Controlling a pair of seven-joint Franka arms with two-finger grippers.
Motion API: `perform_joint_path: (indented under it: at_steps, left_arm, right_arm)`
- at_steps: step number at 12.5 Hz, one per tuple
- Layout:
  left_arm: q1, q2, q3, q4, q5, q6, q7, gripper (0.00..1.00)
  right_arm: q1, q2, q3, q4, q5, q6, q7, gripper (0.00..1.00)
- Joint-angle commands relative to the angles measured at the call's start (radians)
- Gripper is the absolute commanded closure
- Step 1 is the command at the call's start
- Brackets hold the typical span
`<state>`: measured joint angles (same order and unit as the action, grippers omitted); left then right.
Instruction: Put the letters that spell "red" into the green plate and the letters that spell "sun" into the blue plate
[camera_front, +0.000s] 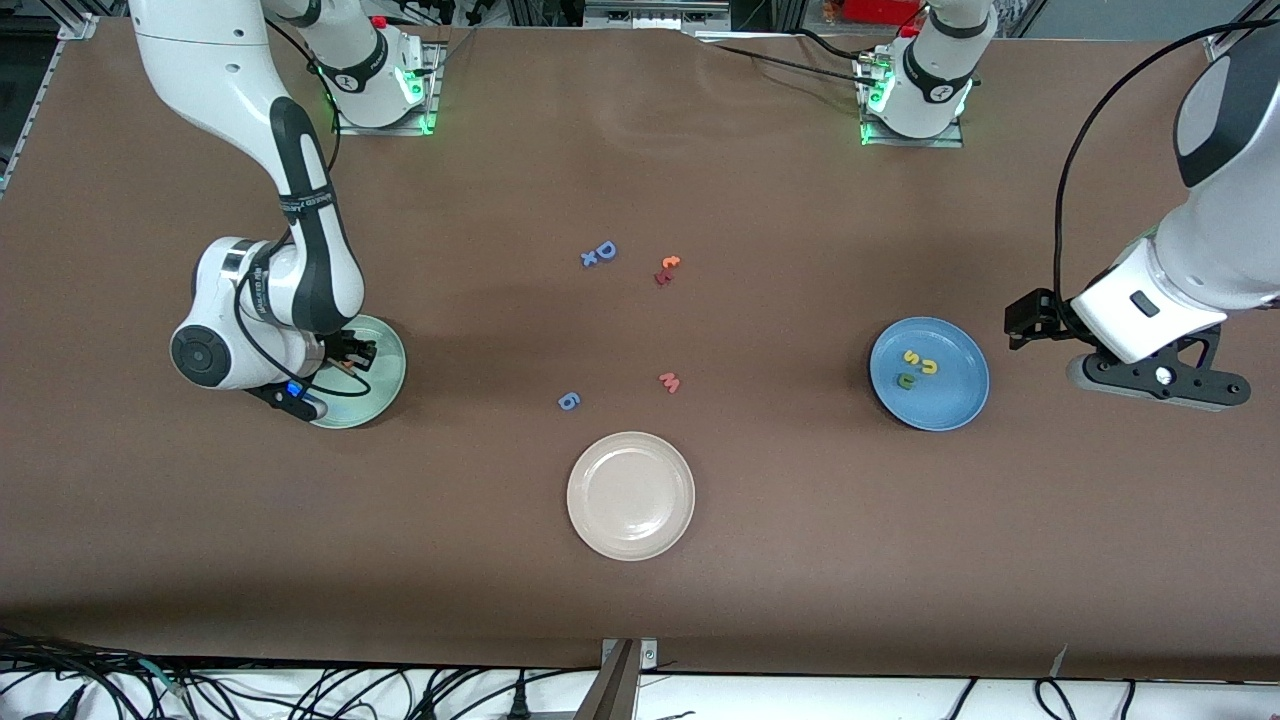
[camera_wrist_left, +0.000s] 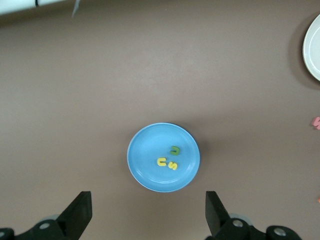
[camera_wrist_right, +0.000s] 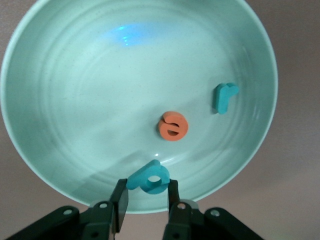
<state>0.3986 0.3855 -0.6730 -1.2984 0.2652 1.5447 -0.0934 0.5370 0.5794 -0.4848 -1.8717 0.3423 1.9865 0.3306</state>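
Note:
My right gripper (camera_wrist_right: 146, 192) is shut on the teal "d" (camera_wrist_right: 150, 178), just above the green plate (camera_wrist_right: 100, 100) near its rim. An orange "e" (camera_wrist_right: 173, 126) and a teal "r" (camera_wrist_right: 223, 96) lie in that plate. In the front view the right gripper (camera_front: 350, 350) hangs over the green plate (camera_front: 385, 395). The blue plate (camera_front: 950, 395) holds a yellow "s" (camera_front: 911, 357), a yellow "n" (camera_front: 929, 368) and an olive "u" (camera_front: 905, 381). My left gripper (camera_front: 1030, 325) waits open and empty over the table beside the blue plate (camera_wrist_left: 145, 160), toward the left arm's end.
A beige plate (camera_front: 630, 495) sits nearest the front camera at mid-table. Loose letters lie in the middle: a blue "D" (camera_front: 604, 250), a small orange piece (camera_front: 668, 264), a pinkish "w" (camera_front: 669, 381) and a blue "6" (camera_front: 568, 401).

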Motion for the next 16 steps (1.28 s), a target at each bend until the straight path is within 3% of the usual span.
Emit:
perform_joint_path:
  at_steps: [1, 2, 3, 4, 9, 13, 16]
  left_arm:
    - [-0.122, -0.057, 0.235, 0.001, -0.162, -0.014, 0.021, 0.00]
    - [-0.182, -0.088, 0.328, -0.013, -0.235, -0.014, 0.021, 0.00]
    - [-0.273, -0.109, 0.442, -0.019, -0.257, -0.014, 0.021, 0.00]
    - [-0.335, -0.131, 0.513, -0.039, -0.255, -0.014, 0.021, 0.00]
    - [-0.409, -0.341, 0.573, -0.312, -0.247, 0.054, 0.058, 0.00]
    - [-0.457, -0.359, 0.633, -0.343, -0.271, 0.123, 0.090, 0.00]
    - [-0.458, -0.402, 0.632, -0.398, -0.270, 0.123, 0.080, 0.00]
  right_arm:
    - [0.001, -0.006, 0.002, 0.011, 0.010, 0.003, -0.019, 0.11]
    - [0.003, -0.016, 0.002, 0.022, 0.010, -0.006, -0.018, 0.02]
    - [0.004, -0.026, 0.000, 0.044, 0.010, -0.015, -0.019, 0.01]
    - [0.004, -0.029, -0.003, 0.074, 0.009, -0.035, -0.024, 0.01]
    - [0.000, -0.036, -0.044, 0.343, -0.003, -0.314, -0.024, 0.01]
    - [-0.002, -0.053, -0.072, 0.537, -0.002, -0.477, -0.025, 0.01]
    - [-0.006, -0.094, -0.078, 0.585, -0.005, -0.522, -0.092, 0.00]
